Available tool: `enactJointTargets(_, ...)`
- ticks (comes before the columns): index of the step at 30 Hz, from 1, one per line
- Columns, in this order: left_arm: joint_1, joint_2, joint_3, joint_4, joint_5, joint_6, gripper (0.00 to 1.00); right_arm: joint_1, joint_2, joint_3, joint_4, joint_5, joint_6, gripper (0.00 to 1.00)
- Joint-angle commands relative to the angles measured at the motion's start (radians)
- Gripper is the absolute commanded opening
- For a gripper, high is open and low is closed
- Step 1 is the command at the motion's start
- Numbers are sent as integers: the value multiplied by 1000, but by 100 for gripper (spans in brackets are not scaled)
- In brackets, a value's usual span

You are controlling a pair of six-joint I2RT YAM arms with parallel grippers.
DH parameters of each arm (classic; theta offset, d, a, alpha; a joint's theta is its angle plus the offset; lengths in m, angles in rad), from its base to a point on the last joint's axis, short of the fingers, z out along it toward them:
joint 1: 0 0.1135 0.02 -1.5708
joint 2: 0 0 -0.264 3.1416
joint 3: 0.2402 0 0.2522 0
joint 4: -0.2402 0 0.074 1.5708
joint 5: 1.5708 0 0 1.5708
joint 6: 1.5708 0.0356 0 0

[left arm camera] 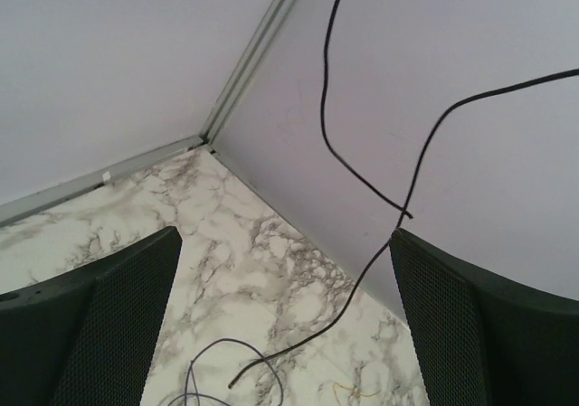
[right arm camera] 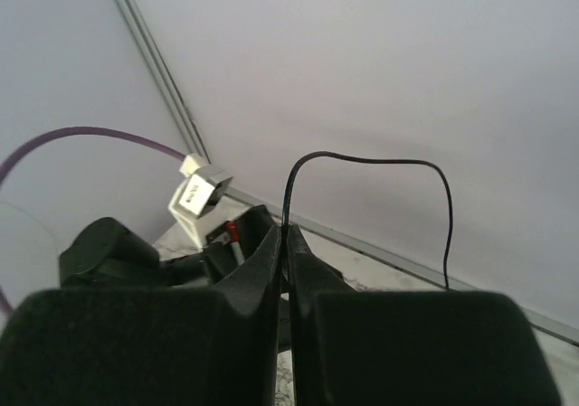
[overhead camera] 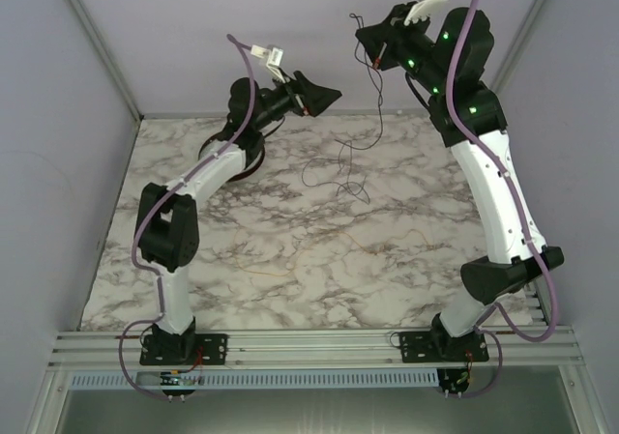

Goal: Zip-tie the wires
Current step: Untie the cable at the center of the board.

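The wires [overhead camera: 379, 115] dangle above the table's 12 o'clock edge, clamped in the right gripper [overhead camera: 370, 55], with loops trailing onto the marble table [overhead camera: 416, 250]. At their 9 o'clock the left gripper [overhead camera: 329, 94] stands spread and empty. It should probably ease toward 3 o'clock, closing once strands sit between its fingers.

Two arms, the left arm [overhead camera: 179, 226] and the right arm [overhead camera: 493, 183], with two grippers: the left gripper [left arm camera: 285, 236] and the right gripper [right arm camera: 285, 236]. One desk [overhead camera: 406, 260]. Several thin dark wires [right arm camera: 371, 159] — too tangled to count.
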Motion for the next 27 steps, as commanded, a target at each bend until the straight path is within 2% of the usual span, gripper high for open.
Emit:
enactJointTargets(1,-16,72,90,65,11,34,100,-10,-21,-8,33,-51,35,0)
enactJointTargets(10,-51,237,255,204,12,-62,100,-9,-29,-42,41,-73,51,0)
enactJointTargets(14,-85,306,370,152,23,-44,92,-10,-31,-48,43,-74,55,0)
enactJointTargets(15,-94,323,400,130,24,-34,88,-10,-35,-55,49,-73,55,0)
enactJointTargets(17,-101,351,445,102,21,-21,72,-10,-41,-66,57,-73,55,0)
enactJointTargets(20,-101,370,468,85,5,-19,43,-9,-52,-80,59,-55,47,0)
enactJointTargets(22,-97,355,466,26,-14,23,19,-10,-69,-100,57,-21,29,0)
enactJointTargets(23,-95,340,464,-8,-23,54,13,-13,-79,-113,54,7,20,0)
enactJointTargets(24,-88,325,462,-51,-30,95,3,-19,-89,-125,49,37,13,0)
enactJointTargets(27,-60,265,462,-201,-59,165,0,-34,-110,-165,30,137,-8,0)
